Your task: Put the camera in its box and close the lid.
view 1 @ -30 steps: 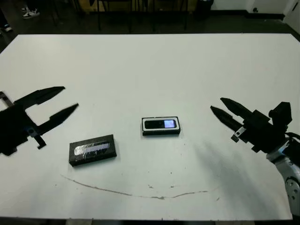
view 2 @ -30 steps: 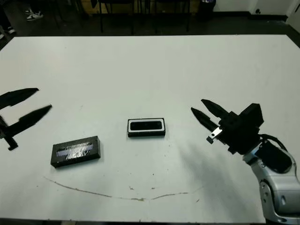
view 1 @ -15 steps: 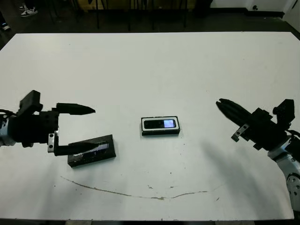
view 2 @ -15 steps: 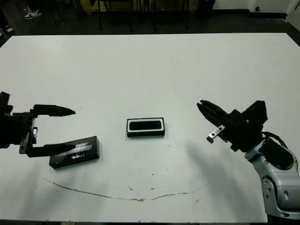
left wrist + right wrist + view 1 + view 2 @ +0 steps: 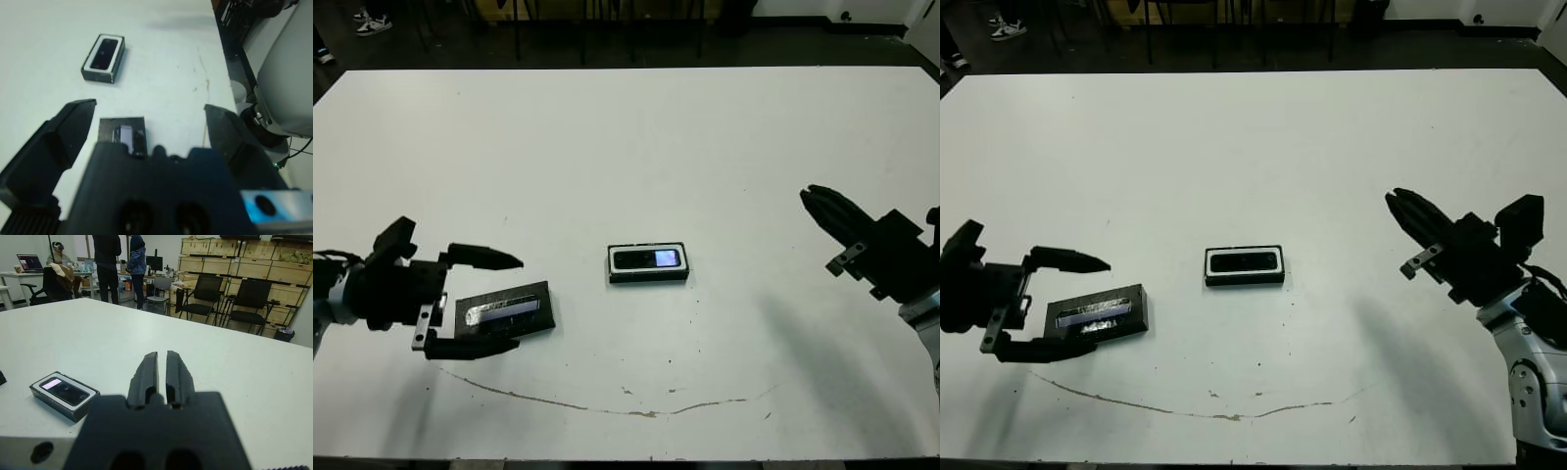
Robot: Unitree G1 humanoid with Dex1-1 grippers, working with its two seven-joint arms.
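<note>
**Desk:** What has moved?

**Operator:** Head view: my left gripper (image 5: 478,302) has dropped from beside the lid (image 5: 507,313) to straddle it, fingers spread. I must square up before pinching.

**Desk:** Wrist views?

**Operator:** Left: lid between both fingers. Right: the right gripper (image 5: 161,368), pressed closed, idles; the camera (image 5: 63,390) rests in its box (image 5: 46,394).

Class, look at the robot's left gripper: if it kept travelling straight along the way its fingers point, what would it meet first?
The lid. The left gripper is open, one finger on either side of the lid's near end, so going on would bring its body against it.
</note>
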